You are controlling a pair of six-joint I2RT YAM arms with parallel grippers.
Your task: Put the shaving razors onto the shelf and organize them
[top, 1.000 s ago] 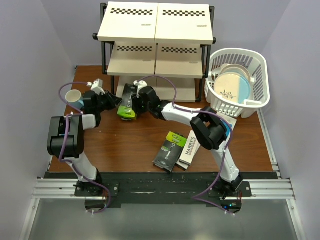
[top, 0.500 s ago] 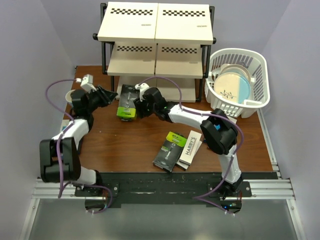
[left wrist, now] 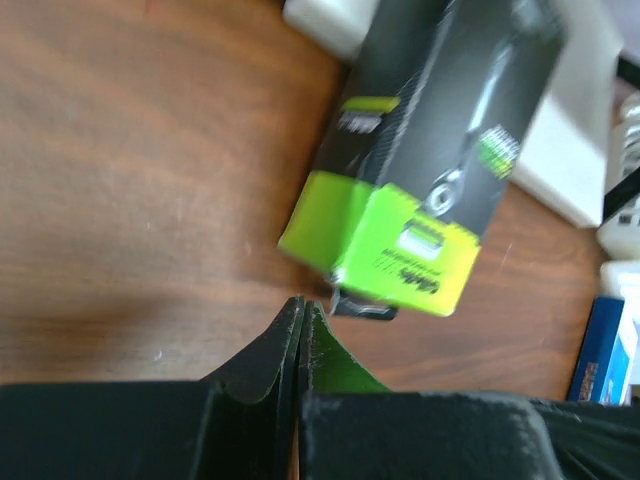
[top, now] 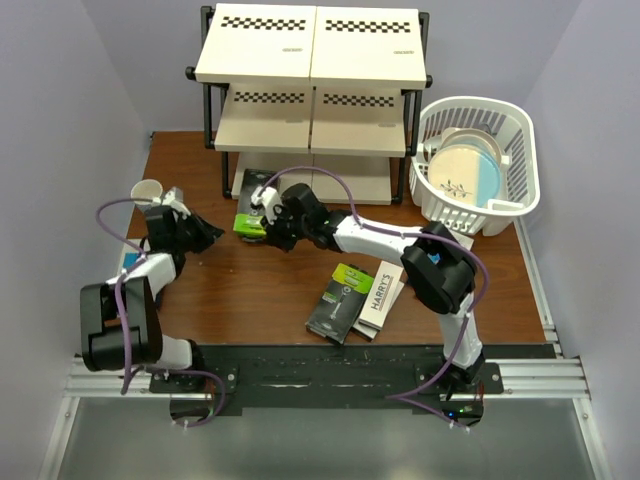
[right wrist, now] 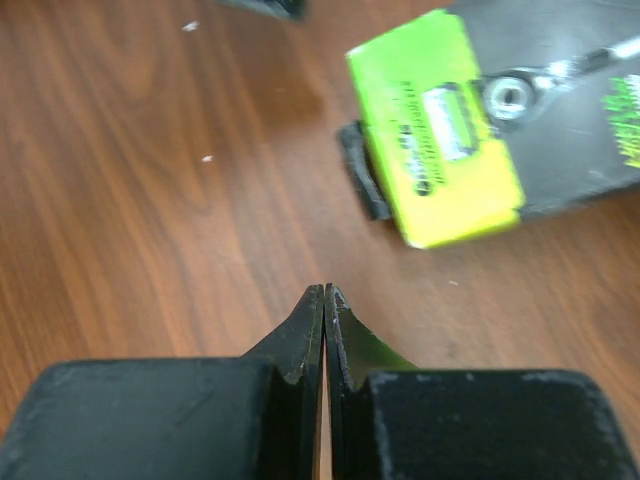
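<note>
A black razor box with a lime-green end (top: pixel 250 205) lies in front of the shelf (top: pixel 310 90), its far end at the lowest board. It shows in the left wrist view (left wrist: pixel 430 150) and the right wrist view (right wrist: pixel 440 125). My left gripper (top: pixel 211 236) (left wrist: pixel 300 305) is shut and empty, a little to the box's left. My right gripper (top: pixel 268 236) (right wrist: pixel 325 292) is shut and empty, just near of the lime end. A second black-and-lime box (top: pixel 340 299) and a white HARRY'S box (top: pixel 383 294) lie at the near middle. A blue-and-white box (top: pixel 129 264) (left wrist: pixel 605 345) peeks out by the left arm.
A white plastic basket (top: pixel 520 190) holding a white-and-blue plate (top: pixel 465 175) stands at the right of the shelf. A paper cup (top: pixel 147 190) stands at the far left. Grey walls close both sides.
Both grippers have drawn back from the black-and-lime box, the left one toward the near left. The box now lies free with its far end at the lowest shelf board.
</note>
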